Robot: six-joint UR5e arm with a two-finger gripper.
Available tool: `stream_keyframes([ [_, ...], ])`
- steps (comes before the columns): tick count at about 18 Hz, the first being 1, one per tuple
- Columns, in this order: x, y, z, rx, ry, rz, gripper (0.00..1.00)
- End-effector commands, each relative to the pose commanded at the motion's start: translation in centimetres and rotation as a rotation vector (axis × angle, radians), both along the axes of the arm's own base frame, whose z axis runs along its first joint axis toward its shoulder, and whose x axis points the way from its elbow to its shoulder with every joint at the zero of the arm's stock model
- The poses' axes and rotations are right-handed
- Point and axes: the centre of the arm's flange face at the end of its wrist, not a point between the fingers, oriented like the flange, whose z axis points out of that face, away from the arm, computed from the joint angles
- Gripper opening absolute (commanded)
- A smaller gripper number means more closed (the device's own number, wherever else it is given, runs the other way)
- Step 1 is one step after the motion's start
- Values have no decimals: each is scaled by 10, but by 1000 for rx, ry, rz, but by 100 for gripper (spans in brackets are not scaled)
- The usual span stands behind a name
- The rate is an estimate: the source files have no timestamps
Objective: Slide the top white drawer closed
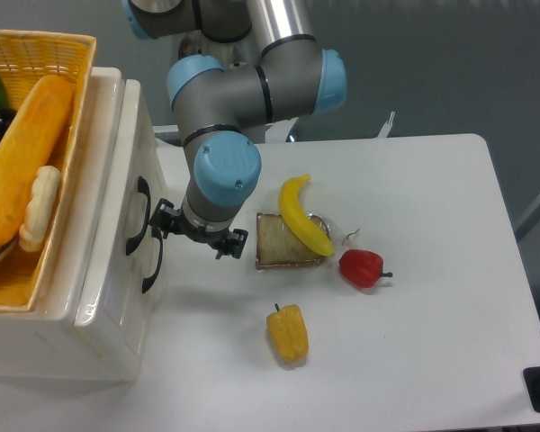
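Note:
The top white drawer (137,171) is at the left, its flat front panel facing right with a black curved handle (140,214). A second black handle (152,266) on the lower drawer front shows just below it. The two fronts look about level from this high view. My gripper (196,234) hangs under the blue wrist, just right of the handles and close to the drawer front. Its fingers show beneath the wrist and are open, but I cannot tell whether they touch the panel.
A woven yellow wicker basket (72,54) with fruit and bread sits on top of the white cabinet. On the white table lie a banana (303,214) over something brown in clear wrap (274,243), a red pepper (362,267) and a yellow pepper (288,332).

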Motion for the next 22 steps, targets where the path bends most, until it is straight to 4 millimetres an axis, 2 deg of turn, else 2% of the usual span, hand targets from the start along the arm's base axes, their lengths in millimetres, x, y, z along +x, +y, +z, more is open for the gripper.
stream_keyframes([
  [4,-10,-1,6,11,15,-1,100],
  [6,-37,-7,17,24,45,31,100],
  [9,-57,-15,24,24,90,1,100],
  [11,-79,-26,30,42,104,-10,100],
  [17,-117,-40,56,55,200,-97,100],
  [22,-148,-66,68,37,291,-230,100],
])
